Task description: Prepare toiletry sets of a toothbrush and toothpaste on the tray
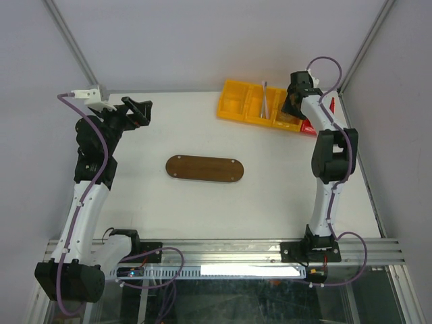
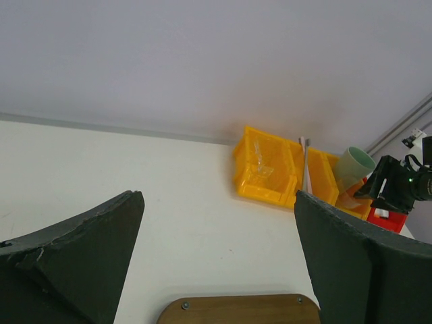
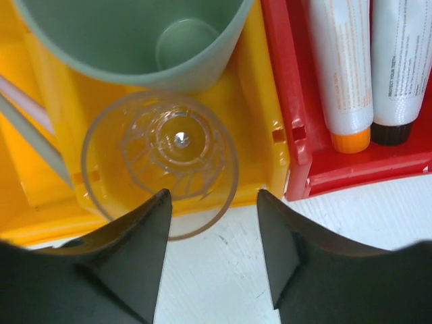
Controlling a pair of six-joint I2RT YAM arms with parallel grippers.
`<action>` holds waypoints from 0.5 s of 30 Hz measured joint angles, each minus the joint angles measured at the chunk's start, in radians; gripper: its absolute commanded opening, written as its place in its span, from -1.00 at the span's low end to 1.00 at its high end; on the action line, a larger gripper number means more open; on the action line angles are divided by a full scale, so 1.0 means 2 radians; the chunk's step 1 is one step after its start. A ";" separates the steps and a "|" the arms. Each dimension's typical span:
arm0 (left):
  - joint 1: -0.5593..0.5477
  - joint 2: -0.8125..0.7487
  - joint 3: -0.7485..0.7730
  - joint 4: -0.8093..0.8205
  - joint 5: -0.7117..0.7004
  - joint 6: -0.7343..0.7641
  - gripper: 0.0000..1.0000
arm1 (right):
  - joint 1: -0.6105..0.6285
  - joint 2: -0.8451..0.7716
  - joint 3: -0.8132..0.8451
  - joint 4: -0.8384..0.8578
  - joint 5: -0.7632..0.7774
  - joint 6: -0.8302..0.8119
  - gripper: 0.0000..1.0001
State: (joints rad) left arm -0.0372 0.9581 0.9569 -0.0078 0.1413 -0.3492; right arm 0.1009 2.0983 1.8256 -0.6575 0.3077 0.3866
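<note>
The tray [image 1: 206,169], a dark-brown wooden oval, lies mid-table, well apart from the bins and both arms. Two white toothpaste tubes [image 3: 341,61], one orange-capped and one black-capped, lie side by side in the red bin [image 3: 297,169]. My right gripper [image 3: 210,202] hangs with its jaws parted at the rim of a clear glass [image 3: 179,138] in the yellow bin [image 3: 260,101], pinching nothing. My left gripper [image 1: 137,108] gapes wide near the table's [image 1: 135,202] far-left edge.

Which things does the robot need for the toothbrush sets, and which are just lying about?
For the job: toothbrush, orange-capped toothpaste tube, black-capped toothpaste tube, wooden tray.
Just lying about: mint-green cup, yellow bin, red bin.
</note>
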 measured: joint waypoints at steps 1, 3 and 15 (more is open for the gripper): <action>0.000 0.000 0.000 0.000 0.000 0.000 0.98 | -0.003 0.006 0.004 0.000 -0.002 0.000 -0.02; 0.000 0.000 0.000 0.000 0.000 0.000 0.98 | -0.009 0.017 0.012 0.000 -0.005 -0.002 -0.11; 0.000 0.002 0.000 0.000 0.005 0.000 0.98 | -0.022 0.062 0.070 -0.011 -0.023 -0.001 -0.41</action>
State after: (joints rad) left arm -0.0372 0.9615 0.9569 -0.0074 0.1516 -0.3496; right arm 0.0566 2.2230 1.9659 -0.6792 0.2623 0.3843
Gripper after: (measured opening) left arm 0.990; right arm 0.337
